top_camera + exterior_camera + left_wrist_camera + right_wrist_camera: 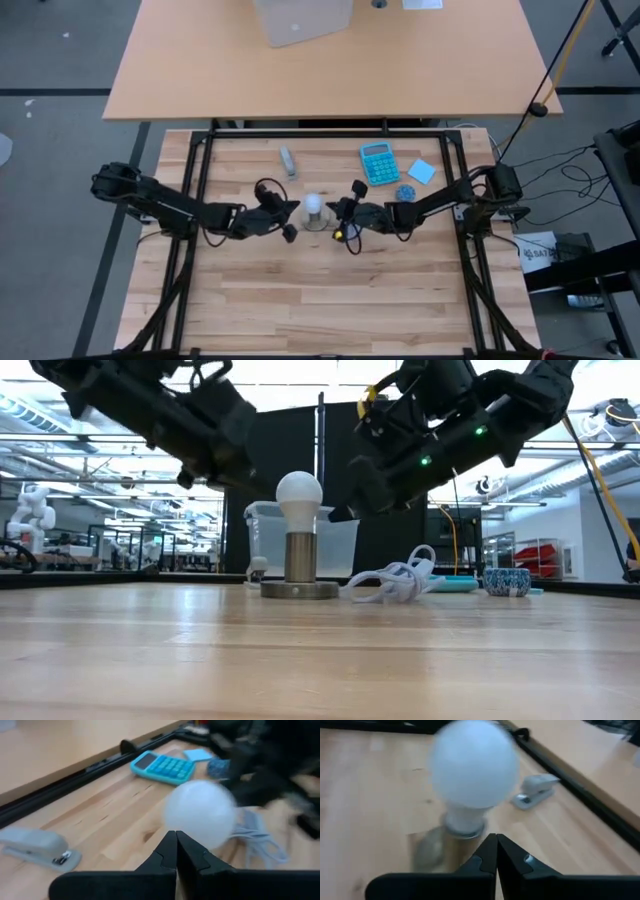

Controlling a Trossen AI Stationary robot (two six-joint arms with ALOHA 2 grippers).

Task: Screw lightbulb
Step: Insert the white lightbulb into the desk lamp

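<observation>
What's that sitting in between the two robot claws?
The lightbulb, standing upright in its round metal socket base. In the high view it sits midway between the shut left gripper and the shut right gripper, neither touching it.

A: What blocks the middle of the table?

B: The lightbulb (314, 205) stands upright in its socket base (299, 589). The left gripper (290, 219) and right gripper (338, 218), both shut, flank it closely, raised above the wood.

A: Anything else nearby?

B: A white cable (395, 582) lies beside the base. A stapler (288, 161), calculator (379, 163) and small bowl (405, 193) sit on the far side. The near half of the table (320, 300) lies bare.
</observation>
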